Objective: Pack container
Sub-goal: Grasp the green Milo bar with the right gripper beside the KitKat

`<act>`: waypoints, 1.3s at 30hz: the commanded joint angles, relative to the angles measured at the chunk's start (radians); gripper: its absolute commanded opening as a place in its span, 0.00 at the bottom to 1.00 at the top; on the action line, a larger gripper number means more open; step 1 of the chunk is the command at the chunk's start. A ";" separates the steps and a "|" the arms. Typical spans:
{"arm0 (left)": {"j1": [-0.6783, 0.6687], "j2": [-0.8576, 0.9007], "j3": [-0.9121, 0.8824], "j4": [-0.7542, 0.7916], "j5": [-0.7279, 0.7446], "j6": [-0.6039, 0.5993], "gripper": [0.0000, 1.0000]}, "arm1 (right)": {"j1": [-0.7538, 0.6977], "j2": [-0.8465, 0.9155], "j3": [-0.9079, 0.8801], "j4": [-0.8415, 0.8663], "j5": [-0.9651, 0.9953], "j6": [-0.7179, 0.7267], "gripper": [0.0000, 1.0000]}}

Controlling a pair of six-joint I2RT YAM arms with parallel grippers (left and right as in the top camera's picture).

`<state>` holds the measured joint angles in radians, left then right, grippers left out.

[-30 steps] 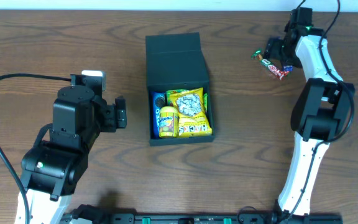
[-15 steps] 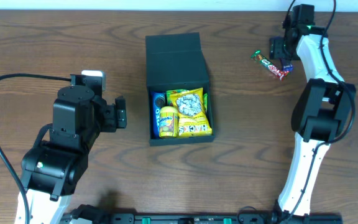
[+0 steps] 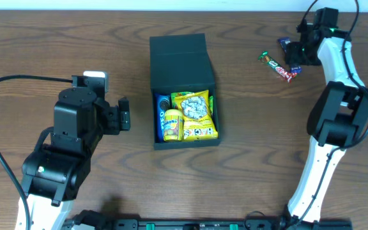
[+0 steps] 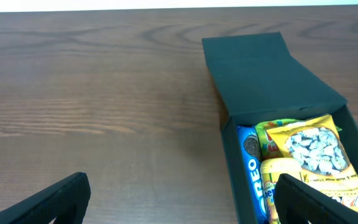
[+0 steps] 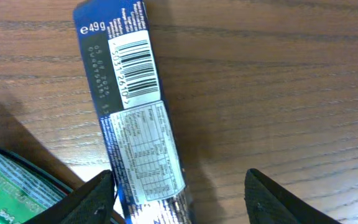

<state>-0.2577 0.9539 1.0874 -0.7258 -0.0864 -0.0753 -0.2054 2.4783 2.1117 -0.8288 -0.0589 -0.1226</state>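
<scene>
**Right arm over the blue bar, far out at 2 o'clock from the box**

The container sits in the middle of the table, its lid thrown back toward 12 o'clock. The open tray faces 6 o'clock and already holds several packets.

From the overhead view, what we judge is left to pack lies well apart from the container, out at about 2 o'clock. There a blue bar and a green-and-red bar lie close together on the wood.

The right gripper hangs right over the blue bar, so that arm is plainly the nearer one. The left gripper waits at 9 o'clock from the container, just beside it, with its jaws apart and nothing between them.

In the right wrist view the blue bar's long axis runs from roughly 11 o'clock to 5 o'clock. The fingers stand at either side of its near end, so the jaws close across the bar's width rather than along it. They are spread wide and grip nothing. The bar lies nearer the 9 o'clock finger than the other, so we judge a small shift toward 9 o'clock would centre it before closing.

The right arm is stretched far out with its wrist pointing down at the table. Any carry must then travel back toward 8 o'clock to reach the tray.
</scene>
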 commanded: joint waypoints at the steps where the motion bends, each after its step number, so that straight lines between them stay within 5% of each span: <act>1: 0.004 0.000 0.015 0.006 -0.018 -0.007 0.95 | 0.003 -0.006 0.012 -0.005 -0.025 -0.009 0.60; 39: 0.004 0.000 0.015 0.025 -0.018 -0.007 0.96 | 0.006 0.035 -0.003 -0.024 -0.050 -0.029 0.52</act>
<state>-0.2577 0.9539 1.0874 -0.7055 -0.0864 -0.0753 -0.2035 2.4805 2.1117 -0.8494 -0.0986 -0.1398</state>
